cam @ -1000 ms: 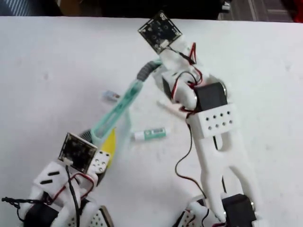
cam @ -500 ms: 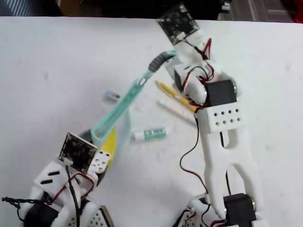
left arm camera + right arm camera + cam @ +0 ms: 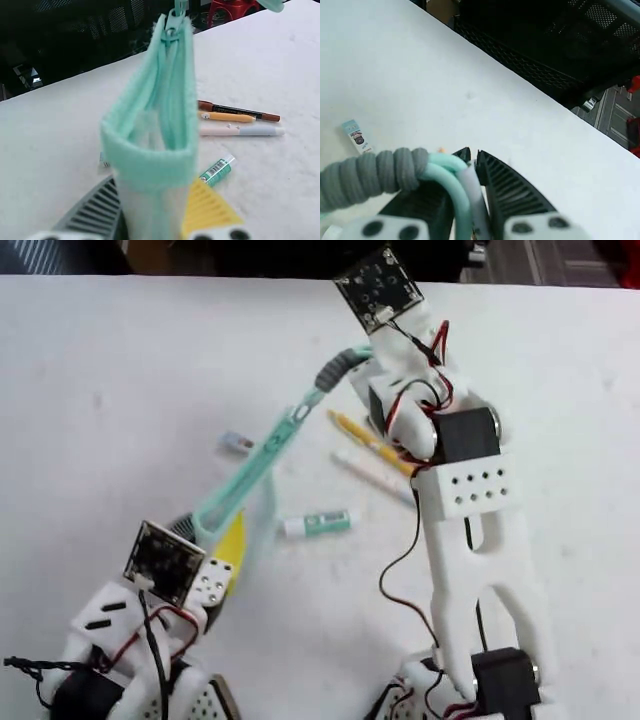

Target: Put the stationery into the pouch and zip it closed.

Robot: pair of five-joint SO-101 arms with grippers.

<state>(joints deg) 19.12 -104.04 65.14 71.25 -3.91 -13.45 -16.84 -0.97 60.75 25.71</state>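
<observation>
Left gripper (image 3: 212,528) pinches one end of the green pouch (image 3: 250,475), right gripper (image 3: 472,155) pinches its grey strap (image 3: 375,172) nearer the table's (image 3: 100,390) far edge.

L gripper (image 3: 208,532) low, near own base, fingers clamped; R gripper (image 3: 471,159) far fwd, fingers pinched.

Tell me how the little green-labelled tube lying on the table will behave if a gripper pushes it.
The tube looks round and lies on its side on the smooth table, so a sideways push would probably roll it. It is small beside the pens, so likely light. Its glossy casing may slip unless gripped across the middle.
</observation>
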